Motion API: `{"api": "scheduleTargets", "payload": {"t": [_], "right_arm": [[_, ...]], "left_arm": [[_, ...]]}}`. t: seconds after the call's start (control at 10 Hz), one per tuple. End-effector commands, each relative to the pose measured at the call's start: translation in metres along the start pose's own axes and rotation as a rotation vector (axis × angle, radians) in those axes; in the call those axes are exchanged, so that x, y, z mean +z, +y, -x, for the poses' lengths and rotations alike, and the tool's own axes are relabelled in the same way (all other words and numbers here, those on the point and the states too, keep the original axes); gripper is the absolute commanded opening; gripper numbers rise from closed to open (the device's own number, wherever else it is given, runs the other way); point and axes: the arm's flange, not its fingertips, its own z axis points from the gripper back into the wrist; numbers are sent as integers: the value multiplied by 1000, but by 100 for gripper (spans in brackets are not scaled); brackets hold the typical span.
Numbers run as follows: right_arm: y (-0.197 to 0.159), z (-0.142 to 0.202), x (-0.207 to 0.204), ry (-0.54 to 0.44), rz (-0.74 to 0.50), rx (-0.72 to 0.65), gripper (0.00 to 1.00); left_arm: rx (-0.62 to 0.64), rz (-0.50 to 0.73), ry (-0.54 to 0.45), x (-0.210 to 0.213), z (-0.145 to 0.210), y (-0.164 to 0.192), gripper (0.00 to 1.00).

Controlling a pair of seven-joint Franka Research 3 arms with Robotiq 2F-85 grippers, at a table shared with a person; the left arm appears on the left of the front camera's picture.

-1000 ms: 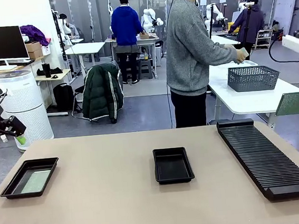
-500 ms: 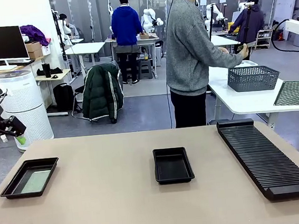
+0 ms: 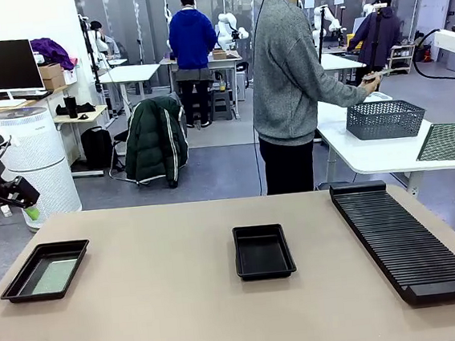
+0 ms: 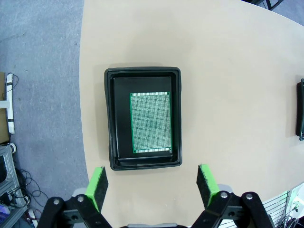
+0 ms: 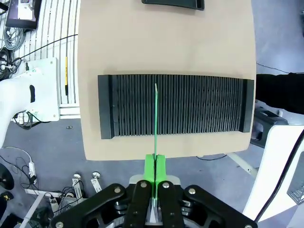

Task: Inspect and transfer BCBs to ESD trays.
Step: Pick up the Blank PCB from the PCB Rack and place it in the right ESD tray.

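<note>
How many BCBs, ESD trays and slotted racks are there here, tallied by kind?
ESD trays: 2, left and middle
BCBs: 2, one in the left tray, one clamped in the right gripper
Slotted rack: 1
Total: 5

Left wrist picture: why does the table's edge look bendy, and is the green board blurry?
Left wrist view: the wide-angle lens curves the table edge; the lying BCB in its ESD tray is sharp, dot grid clear, under even light. Right wrist view: the held BCB, edge-on, shows as a thin crisp line over the rack. Front view: the lying BCB looks pale, washed out.
</note>
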Motion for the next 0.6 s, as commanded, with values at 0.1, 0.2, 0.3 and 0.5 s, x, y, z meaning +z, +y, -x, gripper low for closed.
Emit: {"api": "scheduleTargets", "payload": {"t": [0.1, 0.2, 0.3, 0.5], "right_arm": [[1, 0, -1, 10, -4, 3, 1], [1, 0, -1, 10, -4, 3, 1], [0, 0, 0, 0, 0, 0, 1], [-9, -16, -17, -149, -16, -180, 1]], "left_arm": [[-1, -8, -5, -2, 0, 2, 100], [-1, -8, -5, -2, 0, 2, 100], [-1, -8, -5, -2, 0, 2, 100], [-1, -8, -5, -2, 0, 2, 100]]}}
